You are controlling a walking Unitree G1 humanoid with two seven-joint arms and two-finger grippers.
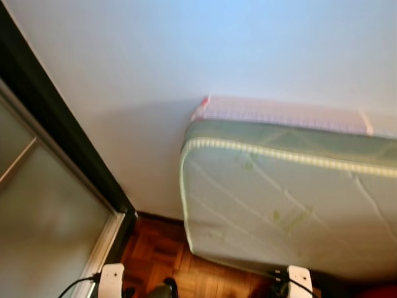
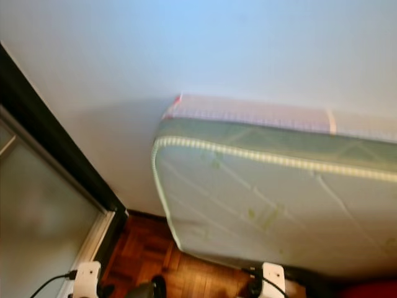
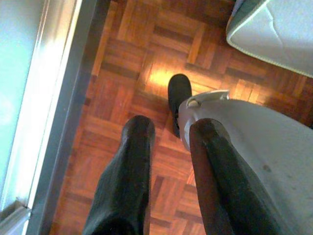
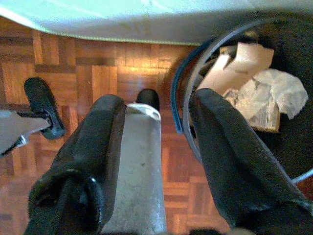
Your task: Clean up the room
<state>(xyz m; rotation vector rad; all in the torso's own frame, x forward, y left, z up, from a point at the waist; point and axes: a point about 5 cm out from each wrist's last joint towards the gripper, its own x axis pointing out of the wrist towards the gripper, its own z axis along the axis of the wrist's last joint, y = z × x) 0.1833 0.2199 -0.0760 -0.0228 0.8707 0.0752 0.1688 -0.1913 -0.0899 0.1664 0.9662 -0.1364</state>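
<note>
Both your grippers, left gripper (image 3: 168, 142) and right gripper (image 4: 156, 117), hang parted and empty; beside the cut-off mattress (image 1: 291, 205), your bin (image 4: 274, 161) holds crumpled paper (image 4: 266, 98), its far rim hidden.

My head cameras are facing the mattress (image 1: 285, 205) against the wall (image 1: 186, 56). Both wrist cameras are looking down past their fingers, sharing the parquet floor (image 3: 127, 88) and the mattress edge.
</note>
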